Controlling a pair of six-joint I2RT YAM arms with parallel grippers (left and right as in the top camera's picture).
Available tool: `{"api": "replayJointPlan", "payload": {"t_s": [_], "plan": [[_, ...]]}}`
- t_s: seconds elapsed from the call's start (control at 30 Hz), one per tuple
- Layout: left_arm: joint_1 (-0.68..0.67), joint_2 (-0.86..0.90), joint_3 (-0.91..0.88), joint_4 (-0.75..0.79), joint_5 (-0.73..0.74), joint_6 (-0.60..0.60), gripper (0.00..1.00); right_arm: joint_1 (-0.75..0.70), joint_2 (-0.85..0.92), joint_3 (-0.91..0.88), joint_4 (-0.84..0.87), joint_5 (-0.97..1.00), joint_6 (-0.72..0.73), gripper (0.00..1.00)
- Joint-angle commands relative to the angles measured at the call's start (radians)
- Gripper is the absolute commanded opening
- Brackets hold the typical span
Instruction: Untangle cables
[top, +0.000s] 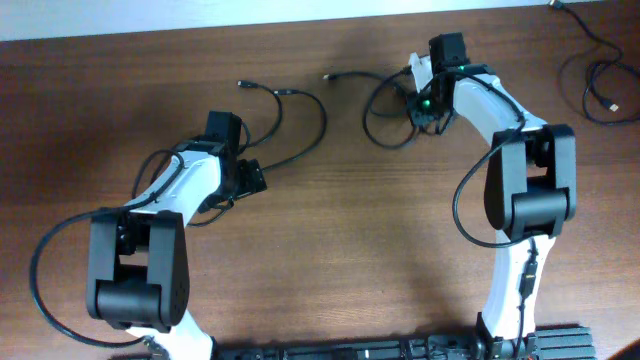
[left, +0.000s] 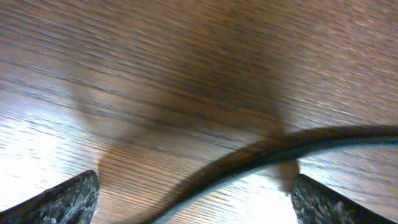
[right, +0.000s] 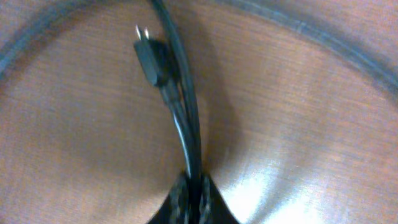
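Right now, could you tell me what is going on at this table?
Two robot arms are sorting out cables on a brown wooden table. The right gripper is shut on one thin black flexible cable near its small pronged plug. The left gripper is open, holding nothing, with a second cable lying on the table beneath it. Those two lie apart; a third cable sits loose at the far right corner.

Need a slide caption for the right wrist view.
Right fingers shut on two black cable strands, one ending in a two-pin plug, over the wooden table.
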Motion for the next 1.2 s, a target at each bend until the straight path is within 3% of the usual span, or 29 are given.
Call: {"api": "replayJointPlan", "payload": {"t_s": [0.0,0.13,0.27,0.33,0.47,0.53,0.63,0.73,0.9,1.07,1.1,1.17], "plan": [[-0.012,0.136,-0.091,-0.022,0.090,0.010,0.99,-0.031,-0.056,-0.040,-0.167,-0.042,0.050,0.04],[-0.014,0.081,-0.052,-0.029,0.225,0.131,0.99,-0.098,-0.288,-0.041,-0.352,-0.055,0.117,0.04],[-0.014,-0.273,-0.015,-0.003,0.220,0.131,0.99,-0.236,-0.583,-0.041,-0.510,-0.054,0.175,0.04],[-0.014,-0.406,-0.015,-0.003,0.214,0.130,0.99,-0.328,-0.675,-0.041,-0.582,0.018,0.288,0.04],[-0.014,-0.507,-0.015,-0.003,0.215,0.130,0.99,-0.532,-0.748,-0.053,-0.635,0.230,0.504,0.04],[-0.014,-0.505,-0.016,-0.006,0.215,0.130,0.99,-0.617,-0.749,-0.064,-0.637,0.266,0.536,0.04],[-0.014,-0.505,-0.016,-0.007,0.214,0.130,0.99,-0.832,-0.748,-0.151,-0.500,0.280,0.539,0.04],[-0.014,-0.505,-0.016,-0.006,0.214,0.130,0.99,-0.935,-0.745,-0.306,-0.283,0.214,0.534,0.04],[-0.014,-0.505,-0.016,-0.006,0.214,0.130,0.99,-1.038,-0.704,-0.605,0.145,0.218,0.399,0.04],[-0.014,-0.505,-0.016,-0.006,0.214,0.130,0.99,-1.101,-0.583,-0.631,0.332,0.220,0.396,0.04],[-0.014,-0.505,-0.016,-0.007,0.214,0.130,0.99,-1.105,-0.526,-0.631,0.438,0.219,0.245,0.04],[-0.014,-0.505,-0.016,-0.007,0.214,0.130,0.99,-1.105,-0.491,-0.631,0.497,0.219,0.158,0.04]]}}
